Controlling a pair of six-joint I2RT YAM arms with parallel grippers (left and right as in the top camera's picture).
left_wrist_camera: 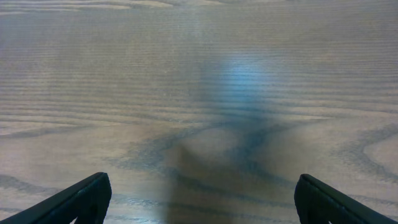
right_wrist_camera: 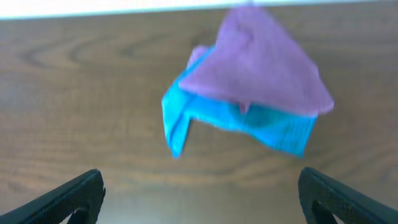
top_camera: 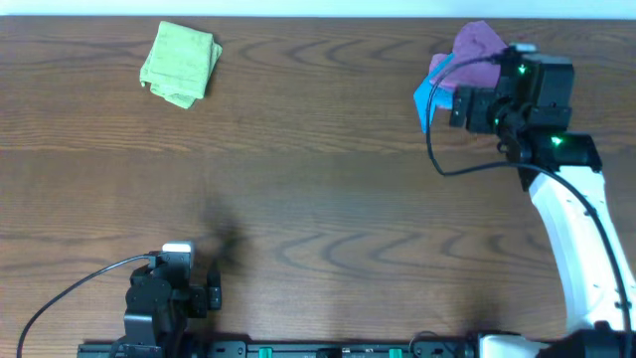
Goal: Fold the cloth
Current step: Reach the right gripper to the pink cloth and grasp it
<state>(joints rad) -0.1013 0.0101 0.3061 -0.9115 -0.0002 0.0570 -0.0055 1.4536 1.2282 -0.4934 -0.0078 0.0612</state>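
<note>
**Reaching for the cloth, fold not begun**

My right fingers [top_camera: 460, 103] stand wide apart and empty, well above the blue cloth [top_camera: 428, 96] and aimed at it. The cloth [top_camera: 477, 45] lies bunched in a peak on top of that blue cloth, draped over its far part. I judge this as the approach to a first grasp. Next I need to pinch only the purple layer, lift it off the blue cloth and spread it flat on bare desk [top_camera: 328, 179]. My left fingers [top_camera: 212, 295] are also apart and empty, well away from the blue cloth. A green cloth [top_camera: 181, 63] sits far to its left. No container is in view.
</note>
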